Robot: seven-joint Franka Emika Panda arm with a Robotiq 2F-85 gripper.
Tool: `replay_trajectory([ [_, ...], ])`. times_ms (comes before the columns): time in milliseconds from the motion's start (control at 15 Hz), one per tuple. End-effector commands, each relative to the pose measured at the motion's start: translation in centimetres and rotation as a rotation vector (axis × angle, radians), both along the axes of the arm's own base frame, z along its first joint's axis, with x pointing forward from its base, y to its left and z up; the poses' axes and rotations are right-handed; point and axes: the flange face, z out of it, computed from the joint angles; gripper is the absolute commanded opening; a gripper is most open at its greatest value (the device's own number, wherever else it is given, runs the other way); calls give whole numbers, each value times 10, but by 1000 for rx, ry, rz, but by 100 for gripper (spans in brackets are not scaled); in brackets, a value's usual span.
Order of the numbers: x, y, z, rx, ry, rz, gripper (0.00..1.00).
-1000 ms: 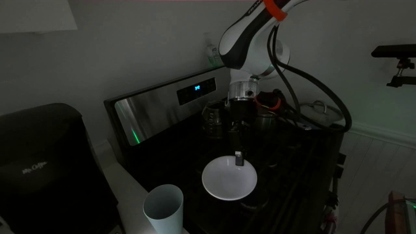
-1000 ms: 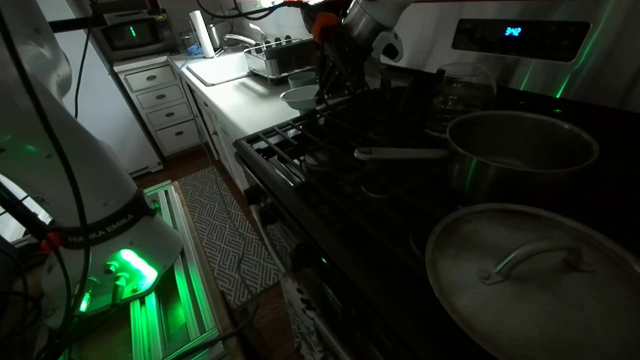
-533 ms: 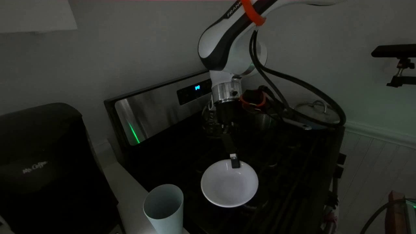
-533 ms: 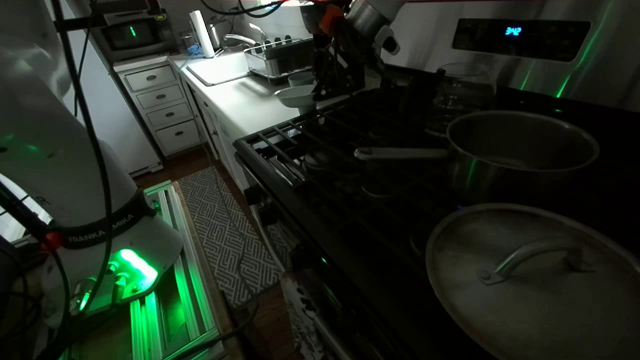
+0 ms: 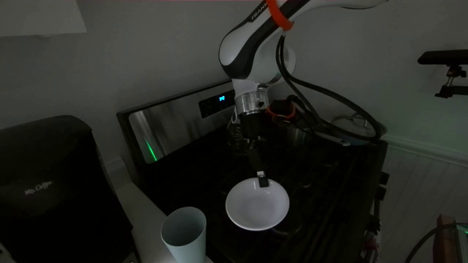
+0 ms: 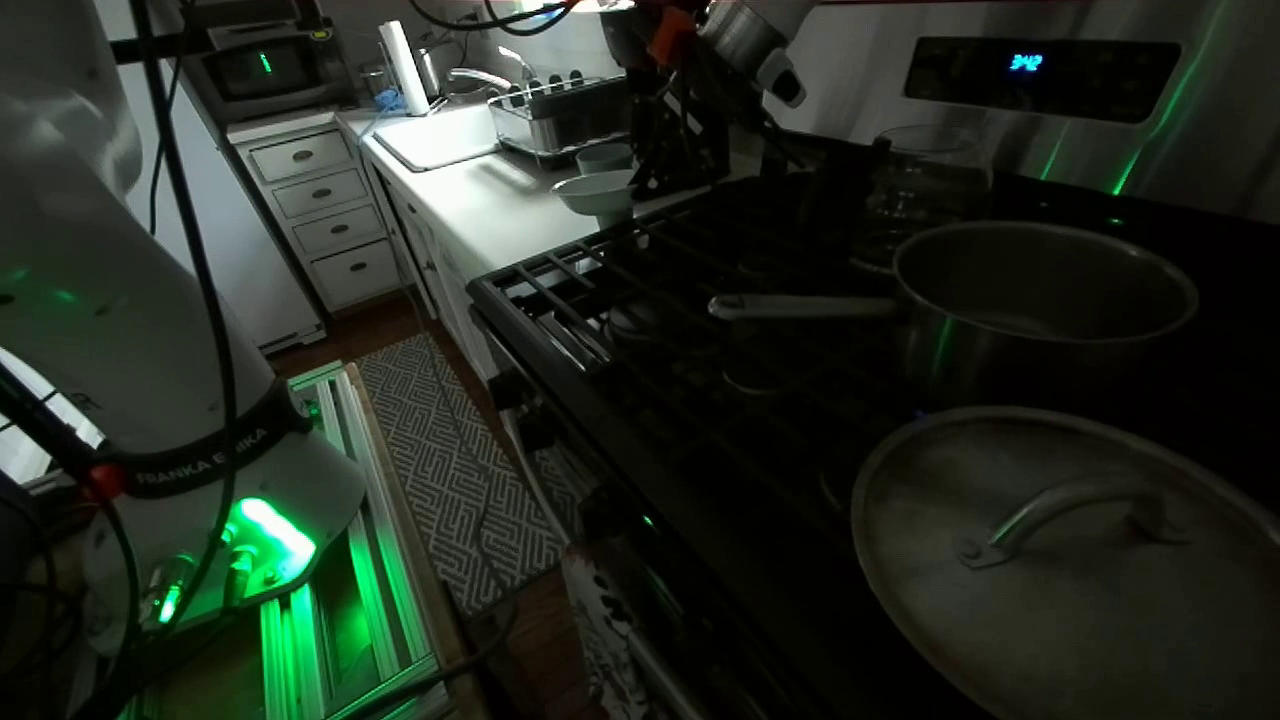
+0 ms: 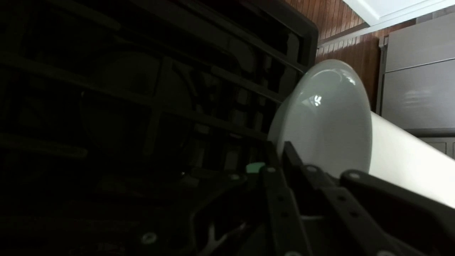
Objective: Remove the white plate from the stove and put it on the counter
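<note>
The white plate (image 5: 257,206) is a shallow round dish held by its rim, tilted, above the black stove (image 5: 329,219). It also shows in an exterior view (image 6: 588,194) and in the wrist view (image 7: 328,117). My gripper (image 7: 279,144) is shut on the plate's rim, one finger on each side. In an exterior view only one finger (image 5: 263,180) shows clearly, against the plate's inner side. The pale counter (image 5: 142,213) lies left of the stove. In an exterior view the counter (image 6: 500,200) runs back towards the sink, behind the plate.
A tall pale cup (image 5: 186,233) stands by the stove's left edge, left of the plate. A black coffee maker (image 5: 55,190) stands further left. On the stove are a saucepan (image 6: 1040,290), a glass jug (image 6: 925,190) and a large lid (image 6: 1060,580). A dish rack (image 6: 560,115) stands by the sink.
The arm has swung left in an exterior view and its hand tilts differently. The plate, still in my gripper, has shifted slightly towards that camera and tilts a little more.
</note>
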Motion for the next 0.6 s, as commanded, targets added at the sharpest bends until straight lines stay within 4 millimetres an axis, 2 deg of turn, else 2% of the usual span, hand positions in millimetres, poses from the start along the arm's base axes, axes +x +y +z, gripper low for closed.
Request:
replay_trajectory([
  [0,9,18,-3,-13,-25,-27,2],
  [533,8,88,-10,-27,-93,17,2],
])
